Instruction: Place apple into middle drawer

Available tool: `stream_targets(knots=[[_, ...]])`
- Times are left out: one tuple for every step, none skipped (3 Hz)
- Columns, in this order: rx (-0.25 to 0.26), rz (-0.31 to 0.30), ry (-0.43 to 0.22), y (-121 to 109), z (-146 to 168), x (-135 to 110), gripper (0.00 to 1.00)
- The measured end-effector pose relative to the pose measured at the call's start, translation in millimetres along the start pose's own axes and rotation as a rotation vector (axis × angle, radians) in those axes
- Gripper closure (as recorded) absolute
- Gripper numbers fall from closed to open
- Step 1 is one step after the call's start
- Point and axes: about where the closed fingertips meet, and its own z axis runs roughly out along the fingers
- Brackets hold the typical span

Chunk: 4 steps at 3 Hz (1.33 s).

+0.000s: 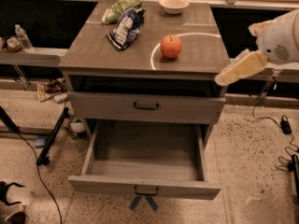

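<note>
The apple (171, 46) rests on the bench (93, 55), and the middle drawer (145, 149) below stands pulled open to receive it. The gripper (237, 69) hangs right of the bench, apart from the apple. It is open.

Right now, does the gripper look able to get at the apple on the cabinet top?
Probably yes. The gripper hangs beside the cabinet top, apart from the apple, with nothing between them; the chip bag and bowl lie farther off.
</note>
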Motion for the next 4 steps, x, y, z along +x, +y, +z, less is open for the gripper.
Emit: stream_targets(knots=[[0.147, 0.022, -0.151, -47, 16, -33, 0.0], [0.147, 0.022, -0.151, -47, 16, -33, 0.0], [0.134, 0.034, -0.178, -50, 44, -35, 0.0], [0.134, 0.054, -0.194, -57, 72, -34, 0.0]])
